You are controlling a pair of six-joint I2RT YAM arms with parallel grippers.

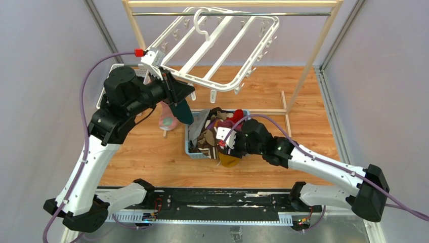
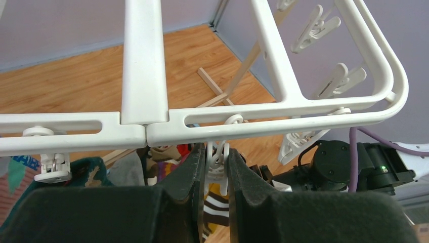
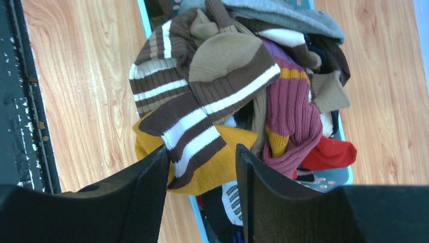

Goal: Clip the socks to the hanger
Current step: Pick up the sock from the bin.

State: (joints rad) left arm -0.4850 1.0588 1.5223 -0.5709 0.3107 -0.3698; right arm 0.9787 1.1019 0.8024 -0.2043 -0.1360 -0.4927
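The hanger (image 2: 144,61) hangs by its hook from the metal rail (image 1: 303,14) of the wooden rack (image 1: 324,45), at the far side of the table (image 1: 152,157), and it is tilted, with its near edge lower. Under its near-left corner we see a dark teal sock (image 1: 183,112) and a pink sock (image 1: 167,121) hanging down; we cannot tell how they are fixed. The left gripper (image 2: 216,157) is raised to the near bar of the frame, and its fingers are pressed on a white clip (image 2: 218,169) that dangles from this bar. The other socks (image 1: 215,129) lie in a heap in a light blue basket (image 3: 145,17) at the middle of the table. The right gripper (image 3: 201,151) is just above the near end of this heap with its fingers spread apart. Between them we see the end of a brown-and-cream striped sock (image 3: 202,86) that lies on a mustard sock (image 3: 227,147); the fingers do not pinch it.
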